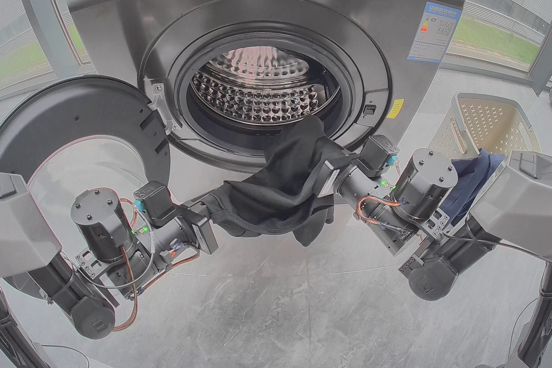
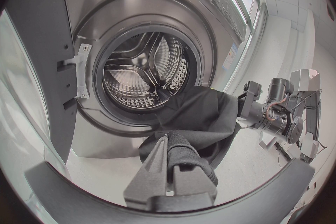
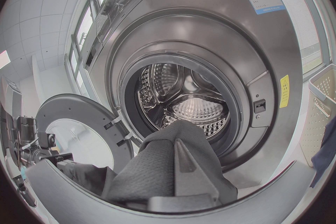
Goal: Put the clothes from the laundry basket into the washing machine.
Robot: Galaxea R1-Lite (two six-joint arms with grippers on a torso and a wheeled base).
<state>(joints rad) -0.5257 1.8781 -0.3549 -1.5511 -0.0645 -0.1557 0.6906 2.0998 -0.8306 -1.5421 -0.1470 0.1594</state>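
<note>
I hold the black garment (image 1: pixel 276 191) slung between both arms in front of the washing machine (image 1: pixel 259 7). Its highest fold rises before the lower edge of the round opening, though I cannot tell whether it touches there, and the rest hangs clear of the floor (image 1: pixel 287 300). My left gripper (image 2: pixel 168 142) pinches a thick rolled hem. My right gripper (image 3: pixel 176 151) is pressed together on a fold that drapes over one finger and hides most of it.

The main risk, as I judge it, is the cloth catching on the dark seal (image 1: pixel 230 140) at the bottom edge of the opening instead of sliding into the drum (image 1: pixel 259 99). The loose belly sags below that edge, so pushing forward without lifting would drag it against the front panel. Letting go too soon would drop it on the floor. My left arm is near the open door (image 1: pixel 75 116) and could knock it.

The garment is a soft, matte knit, limp and bunched in deep folds. The drum is shiny steel, dimpled and perforated, with raised ribs. The door is a dark round ring around a clear pane. The laundry basket (image 1: pixel 489 125), by the machine's right corner, is pale perforated plastic, with a blue garment (image 1: pixel 471 179) hanging over its near edge
</note>
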